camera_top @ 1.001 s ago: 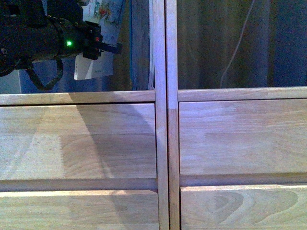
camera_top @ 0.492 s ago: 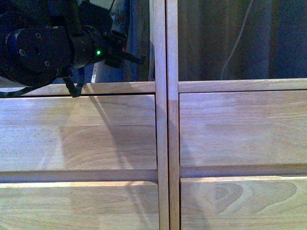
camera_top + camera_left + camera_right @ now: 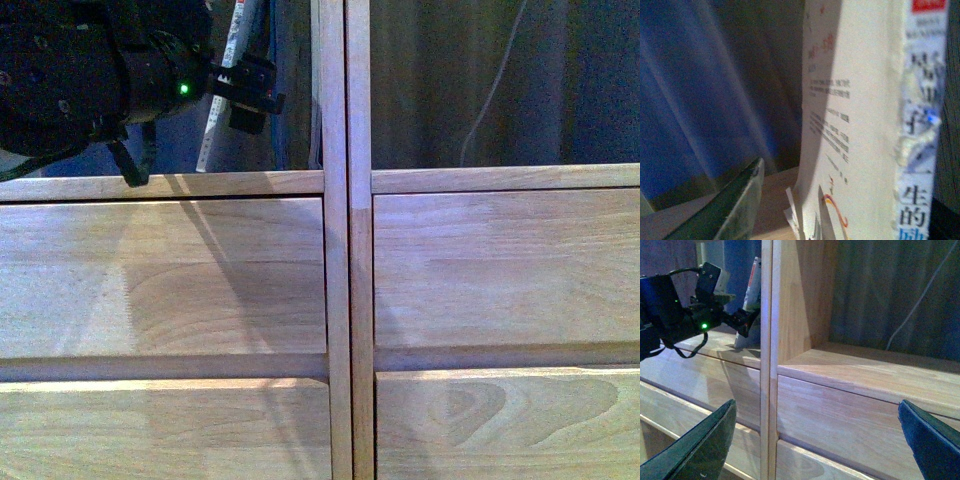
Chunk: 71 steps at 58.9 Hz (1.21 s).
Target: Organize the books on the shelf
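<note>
Book [image 3: 860, 125] upright in left upper bay of shelf [image 3: 336, 250], near divider; long axis near vertical, slight lean; left claw [image 3: 252, 98] straddles it, jaws spread, one finger [image 3: 740, 200] clear of cover; right claw [image 3: 816, 405] wide open, empty, farther off.

The shelf [image 3: 335, 250] is pale wood — smooth, faintly glossy, grain showing. The book [image 3: 860, 125] is matt white paper, smooth along its spine; the curtain [image 3: 450, 80] behind is dull cloth.
</note>
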### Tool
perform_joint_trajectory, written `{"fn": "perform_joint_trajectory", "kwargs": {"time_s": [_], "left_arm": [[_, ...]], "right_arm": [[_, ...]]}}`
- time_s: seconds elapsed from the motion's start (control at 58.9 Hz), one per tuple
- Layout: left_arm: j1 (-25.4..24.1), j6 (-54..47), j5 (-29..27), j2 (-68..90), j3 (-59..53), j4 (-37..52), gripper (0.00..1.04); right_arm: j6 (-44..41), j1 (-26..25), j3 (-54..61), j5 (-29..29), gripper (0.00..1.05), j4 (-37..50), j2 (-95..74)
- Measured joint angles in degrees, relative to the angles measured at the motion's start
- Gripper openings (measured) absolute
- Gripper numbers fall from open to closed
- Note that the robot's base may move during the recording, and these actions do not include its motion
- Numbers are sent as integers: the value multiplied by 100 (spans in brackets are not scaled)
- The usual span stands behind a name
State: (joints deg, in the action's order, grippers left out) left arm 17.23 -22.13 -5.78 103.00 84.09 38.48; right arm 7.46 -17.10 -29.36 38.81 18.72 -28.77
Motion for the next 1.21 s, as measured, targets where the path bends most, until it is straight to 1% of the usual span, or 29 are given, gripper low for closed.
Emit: {"fn": "perform_joint_trajectory", "kwargs": {"time_s": [0.068, 0.255, 0.373, 0.475, 0.492, 0.509, 0.526, 0.611, 0.645, 0.679, 0.73, 0.747, 0.781, 0.798, 0.832, 0.849, 0.883, 0.9, 0.934, 0.967, 0.984, 1.001, 1.018, 1.035, 1.052, 1.069, 1.154, 1.171, 1.205], "left_arm": [[-44, 184, 111, -208, -223, -11, 97], [-170, 577, 511, -931, -1071, -22, 97], [-302, 970, 876, -1674, -1847, -26, 97], [-413, 1102, 1147, -2328, -2465, 0, 97], [-481, 1167, 1325, -2627, -2739, 17, 97], [-490, 1196, 1353, -2669, -2778, 22, 97], [-555, 1268, 1519, -2900, -2983, 28, 97], [-761, 1558, 1937, -3630, -3622, 31, 97], [-920, 1792, 2240, -4050, -3974, 15, 97], [-1008, 1943, 2413, -4347, -4214, -17, 97], [-1091, 2175, 2487, -4671, -4441, -28, 97], [-1084, 2184, 2347, -4763, -4448, -127, 97], [-960, 2194, 1521, -4975, -4312, -922, 90], [-942, 2194, 1309, -5027, -4286, -1143, 88], [-907, 2194, 616, -5217, -4306, -1891, 81], [-907, 2194, 474, -5259, -4341, -2041, 80], [-914, 2197, 48, -5407, -4555, -2413, 73], [-920, 2197, -13, -5440, -4627, -2444, 71], [-953, 2199, -87, -5523, -4857, -2457, 66], [-1010, 2199, -107, -5628, -5141, -2413, 58], [-1019, 2199, -105, -5652, -5209, -2393, 57], [-1034, 2199, -76, -5705, -5340, -2350, 53], [-1043, 2199, -61, -5733, -5403, -2323, 51], [-1062, 2199, -37, -5796, -5525, -2277, 48], [-1071, 2199, -33, -5829, -5580, -2253, 46], [-1099, 2199, -11, -5932, -5742, -2186, 41], [-1163, 2199, 57, -6159, -6061, -2044, 28], [-1178, 2199, 92, -6216, -6144, -2011, 25], [-1204, 2199, 116, -6299, -6271, -1967, 19]], "right_arm": [[0, 0, 0, 0, 98, 0, 0], [-2, 0, 0, 0, 98, 0, 0], [-2, 0, 0, 0, 98, 0, 0], [-2, 0, 0, 0, 98, 0, 0], [-2, 0, 0, 0, 98, 0, 0], [-2, 0, 0, 0, 98, 0, 0], [-2, 0, 0, 0, 98, 0, 0], [-2, 0, 0, 0, 98, 0, 0], [-2, 0, 0, 0, 98, 0, 0], [-2, 0, 0, 0, 98, 0, 0], [-2, 0, 0, -2, 98, 0, 0], [-2, 0, 0, -2, 98, 0, 0], [-2, 0, 0, -2, 98, 0, 0], [-4, 0, 0, 0, 98, 0, 0], [-2, 0, 0, 9, 98, 0, 2], [-4, 0, 0, 11, 98, 0, 2], [-4, 0, 0, -2, 98, 0, 4], [-4, -2, 0, -4, 98, 0, 7], [-94, 46, -31, -234, 96, -155, 24], [-243, 299, -188, -1126, 90, -929, 96], [-284, 365, -214, -1318, 88, -1110, 120], [-356, 494, -229, -1700, 85, -1453, 170], [-398, 553, -225, -1880, 83, -1611, 201], [-448, 658, -181, -2192, 80, -1878, 260], [-459, 695, -144, -2330, 78, -1982, 291], [-527, 789, 4, -2686, 73, -2153, 391], [-595, 964, 365, -3209, 61, -2157, 612], [-599, 1084, 457, -3464, 58, -2131, 660], [-610, 1303, 590, -3698, 53, -2083, 743]]}}
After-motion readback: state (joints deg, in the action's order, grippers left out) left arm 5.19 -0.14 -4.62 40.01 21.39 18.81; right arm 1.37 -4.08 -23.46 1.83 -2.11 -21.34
